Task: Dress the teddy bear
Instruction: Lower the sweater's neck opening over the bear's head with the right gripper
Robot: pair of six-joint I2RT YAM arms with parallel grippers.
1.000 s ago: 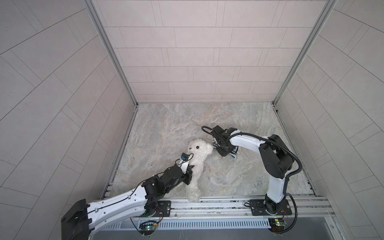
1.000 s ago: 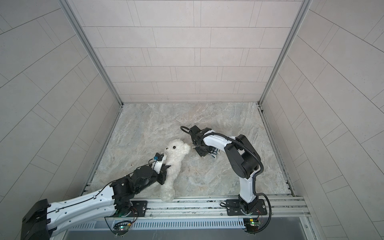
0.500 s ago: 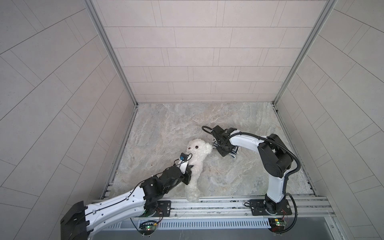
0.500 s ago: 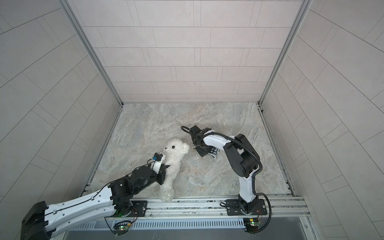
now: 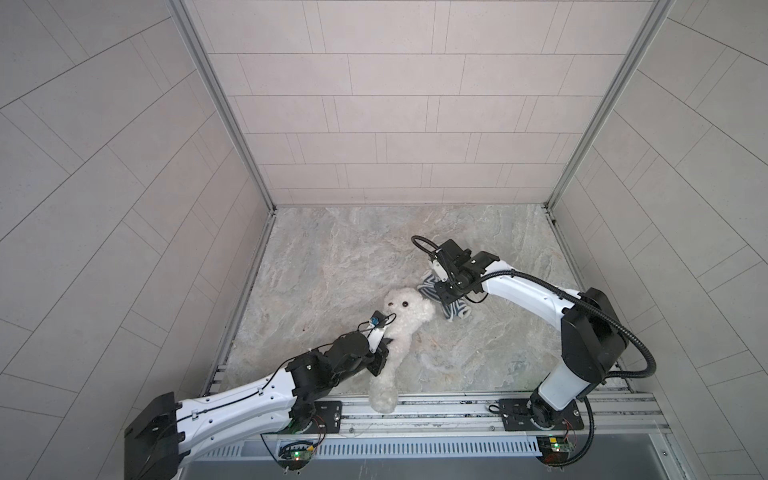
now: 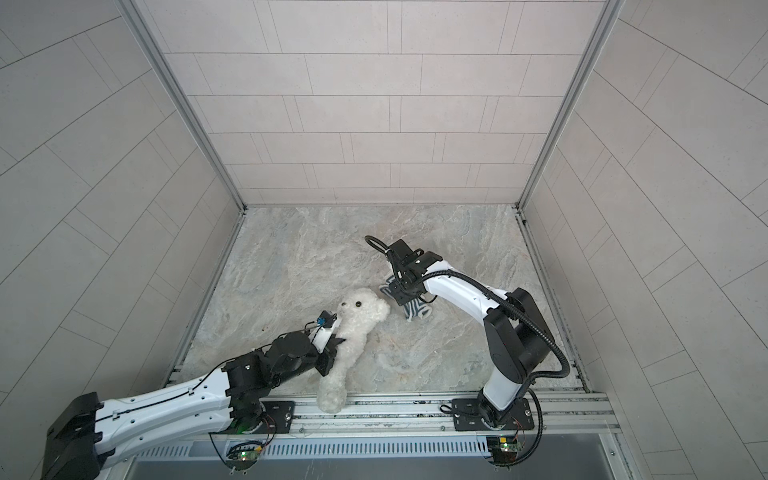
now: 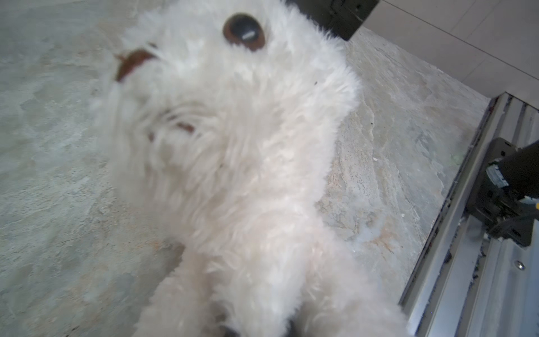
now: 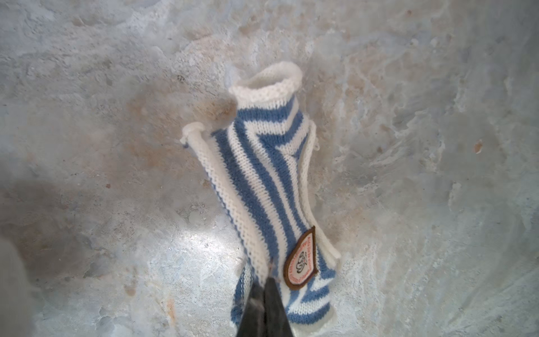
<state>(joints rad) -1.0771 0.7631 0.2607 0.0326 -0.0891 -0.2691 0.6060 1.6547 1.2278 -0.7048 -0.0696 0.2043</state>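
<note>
ok right tool [image 8: 264, 309] just pinched shut on the blue-and-white striped knit shirt [image 8: 262, 181]; left tool [image 5: 384, 359] clamps the fluffy white teddy bear [image 5: 409, 309]. Dressing looks ready to start.

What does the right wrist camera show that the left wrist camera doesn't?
Only the right wrist view shows the blue-and-white striped shirt, its brown-edged badge, and the right gripper with its fingers shut on the fabric beside that badge. Only the left wrist view shows the teddy bear up close, one dark eye, and the metal rail at the table's edge. Both show the marbled tabletop.
</note>
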